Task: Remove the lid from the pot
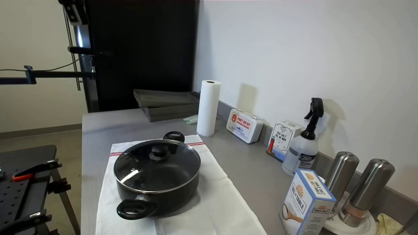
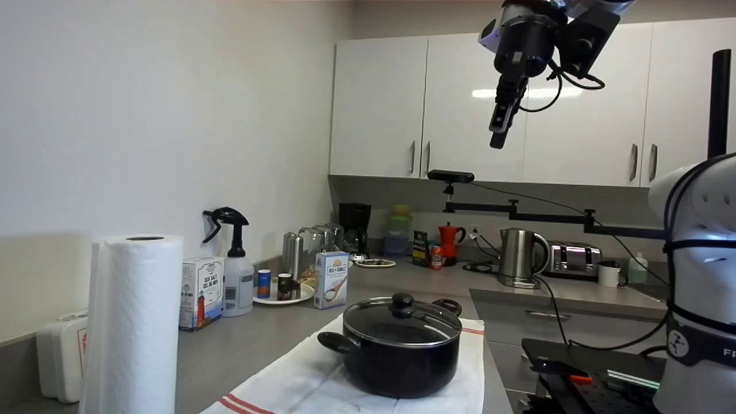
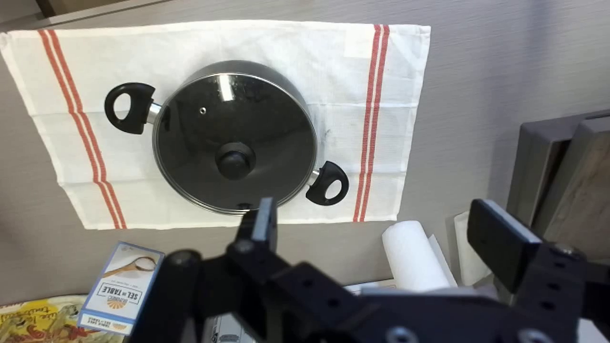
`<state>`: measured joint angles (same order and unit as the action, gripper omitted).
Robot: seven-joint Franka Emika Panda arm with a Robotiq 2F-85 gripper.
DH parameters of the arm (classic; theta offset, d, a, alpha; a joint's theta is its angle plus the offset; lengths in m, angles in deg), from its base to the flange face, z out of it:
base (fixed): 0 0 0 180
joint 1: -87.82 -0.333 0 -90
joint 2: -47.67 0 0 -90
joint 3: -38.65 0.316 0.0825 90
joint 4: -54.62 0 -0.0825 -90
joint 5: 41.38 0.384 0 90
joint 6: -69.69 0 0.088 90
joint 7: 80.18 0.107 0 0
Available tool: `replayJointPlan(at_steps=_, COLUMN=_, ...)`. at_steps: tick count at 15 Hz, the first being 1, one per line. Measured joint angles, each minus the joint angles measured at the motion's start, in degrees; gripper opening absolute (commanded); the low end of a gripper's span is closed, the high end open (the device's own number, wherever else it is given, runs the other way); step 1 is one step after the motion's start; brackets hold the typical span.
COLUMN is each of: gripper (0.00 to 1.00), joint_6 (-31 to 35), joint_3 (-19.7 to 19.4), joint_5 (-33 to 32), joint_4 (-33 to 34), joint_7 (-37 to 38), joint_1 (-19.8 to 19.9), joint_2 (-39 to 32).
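Grey countertop (image 1: pixel 98 140) meets pale wall (image 1: pixel 294 58); white cupboards (image 2: pixel 379 109) and steel kettle (image 2: pixel 516 256) show only in exterior view. Round glass lid (image 3: pixel 267 133) sits on black pot (image 2: pixel 402 371), knob (image 2: pixel 402 302) pointing up. Pot rests on red-striped dish towel (image 3: pixel 343 81); long axis, handle (image 3: pixel 142 105) to handle (image 3: pixel 318 189), runs upper left to lower right in wrist view. Gripper (image 2: pixel 499 131) hangs higher, well apart from lid; only wrist view plainly shows fingers (image 3: pixel 495 243) spread wide, released.

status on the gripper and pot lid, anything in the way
Gripper open, empty. Glass lid sits on black pot. Nothing seen blocking its black knob.
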<state>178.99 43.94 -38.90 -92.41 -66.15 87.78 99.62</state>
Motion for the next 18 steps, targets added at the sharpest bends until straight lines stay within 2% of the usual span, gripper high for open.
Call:
replayJointPlan(at_steps=4, gripper=1.0, joint_6=0.01, joint_3=-0.2, joint_5=0.0, joint_4=-0.07, joint_7=0.0, joint_1=1.01, joint_2=-1.8)
replayJointPlan(at_steps=10, gripper=1.0, joint_6=0.95, joint_3=-1.33, joint_5=-0.01, joint_4=-0.62, joint_7=0.0, joint_1=3.72, joint_2=-8.53)
replayJointPlan(at_steps=18, gripper=1.0, joint_6=7.78, joint_3=-3.45, joint_5=-0.11, joint_4=-3.23, joint_7=0.0, joint_1=5.96, joint_2=-17.0)
